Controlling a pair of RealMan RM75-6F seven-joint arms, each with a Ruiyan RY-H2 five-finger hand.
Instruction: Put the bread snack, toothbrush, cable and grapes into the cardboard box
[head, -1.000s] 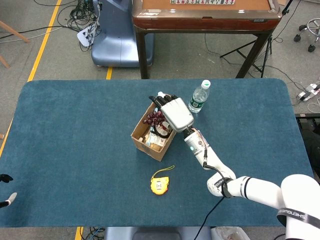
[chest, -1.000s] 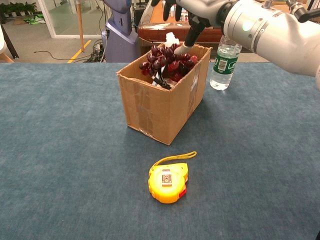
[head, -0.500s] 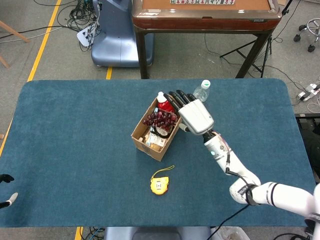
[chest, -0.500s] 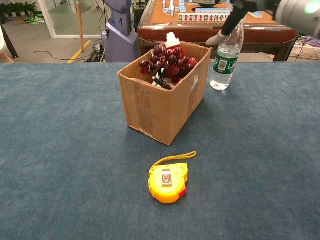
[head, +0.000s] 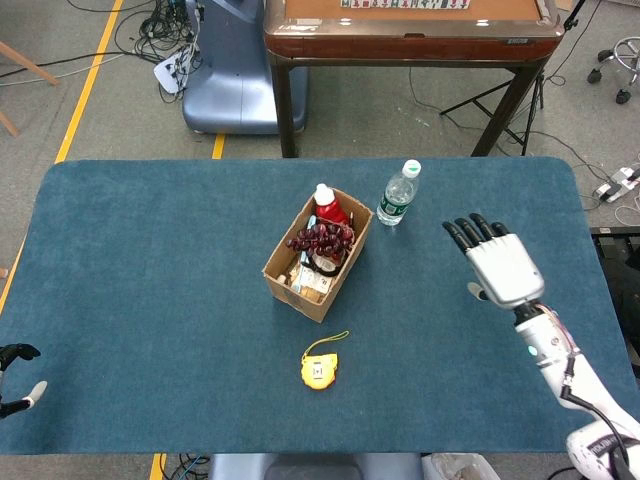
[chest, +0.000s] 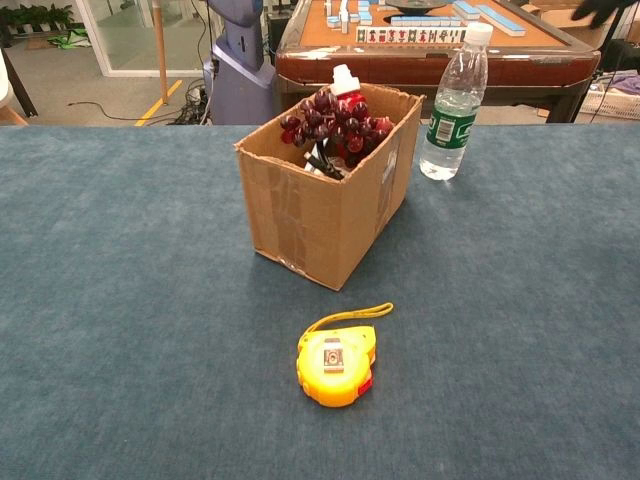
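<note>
The cardboard box (head: 292, 275) (chest: 310, 205) stands mid-table. A bunch of dark red grapes (head: 322, 237) (chest: 335, 117) lies on top of what is inside it. A black cable (chest: 322, 157) shows just under the grapes, and a printed snack packet (head: 309, 285) lies lower in the box. I cannot see the toothbrush. My right hand (head: 496, 264) is open, fingers spread, well right of the box above the table; only its fingertips (chest: 606, 8) reach the chest view's top right corner. My left hand (head: 14, 379) is at the far left edge and holds nothing.
A red bottle with a white cap (head: 328, 205) (chest: 346, 84) stands in the box's far end. A clear water bottle (head: 397, 194) (chest: 455, 100) stands right of the box. A yellow tape measure (head: 319, 368) (chest: 337, 364) lies near the front edge. A brown table (head: 410, 30) stands beyond.
My right hand has let go of the grapes over the box and pulled back to the right and toward me. The grapes now rest in the box. The left hand barely moved.
</note>
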